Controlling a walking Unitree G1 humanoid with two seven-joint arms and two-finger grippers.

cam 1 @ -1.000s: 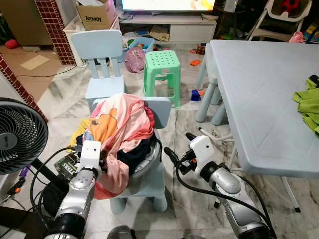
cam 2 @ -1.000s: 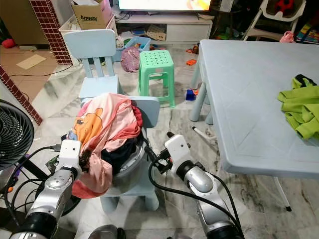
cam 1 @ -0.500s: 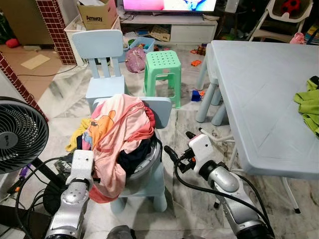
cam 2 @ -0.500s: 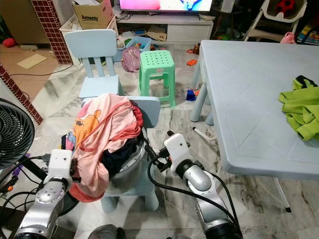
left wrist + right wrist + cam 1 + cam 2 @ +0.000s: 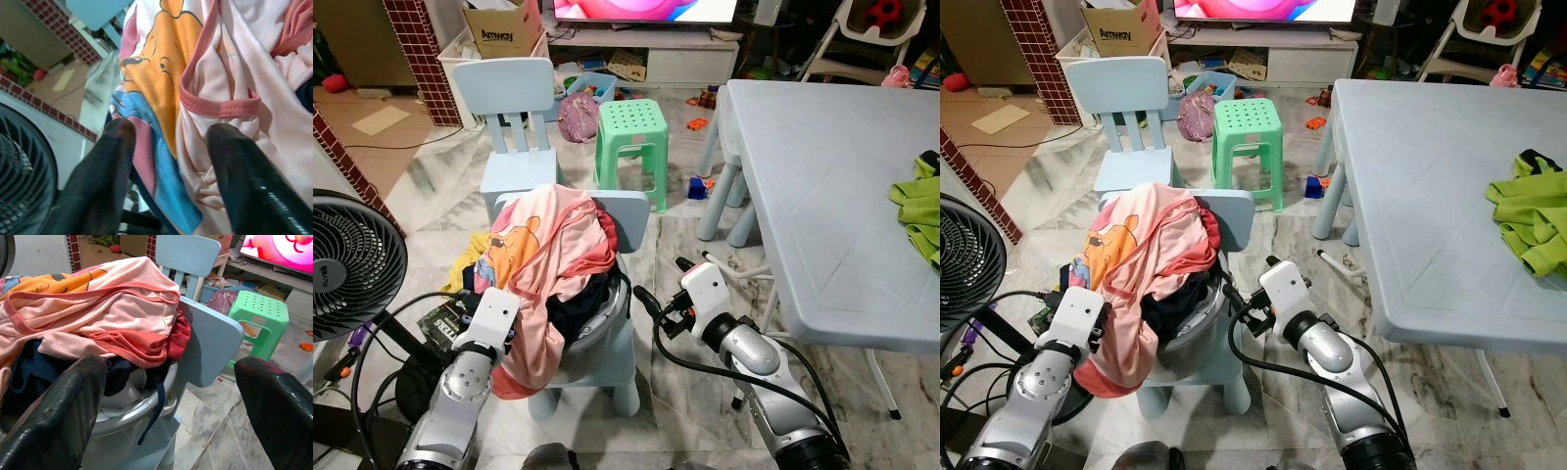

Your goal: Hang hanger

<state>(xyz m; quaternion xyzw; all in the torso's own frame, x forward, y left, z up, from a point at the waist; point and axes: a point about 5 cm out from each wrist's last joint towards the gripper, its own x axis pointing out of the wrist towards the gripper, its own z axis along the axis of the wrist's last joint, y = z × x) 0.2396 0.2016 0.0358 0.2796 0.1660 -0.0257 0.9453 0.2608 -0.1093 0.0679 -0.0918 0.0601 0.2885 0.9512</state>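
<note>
Scene: a grey laundry basket (image 5: 1197, 338) heaped with clothes sits on a pale blue child's chair (image 5: 625, 217) just ahead of the robot; a second chair and a green stool (image 5: 632, 122) stand farther off; a grey table (image 5: 822, 176) runs along the right, a fan (image 5: 352, 264) stands at the near left
Task's thing: no hanger can be made out in the heap or around it; if one is there, the clothes hide it; what lies on top is a pink shirt with a bear print (image 5: 548, 257)
Left gripper (image 5: 168, 166): at the near left flank of the heap, fingers spread, the pink fabric and its ribbed neckline between them, one finger touching cloth; nothing pinched
Right gripper (image 5: 171, 396): near the basket's right side, fingers spread wide, apart from the cloth
Handling, as judged: the shirt looks light, soft and limp; it will drape and drag neighbouring garments; not fragile, mildly slippery
Where to hold: the ribbed neckline or a shoulder seam, the firmest part showing; a hanger, once found, is probably stiff and best held by its neck below the hook
Risk: a loose bunch of thin cloth may slip out; the dark cord (image 5: 157, 404) hanging over the rim could snag
</note>
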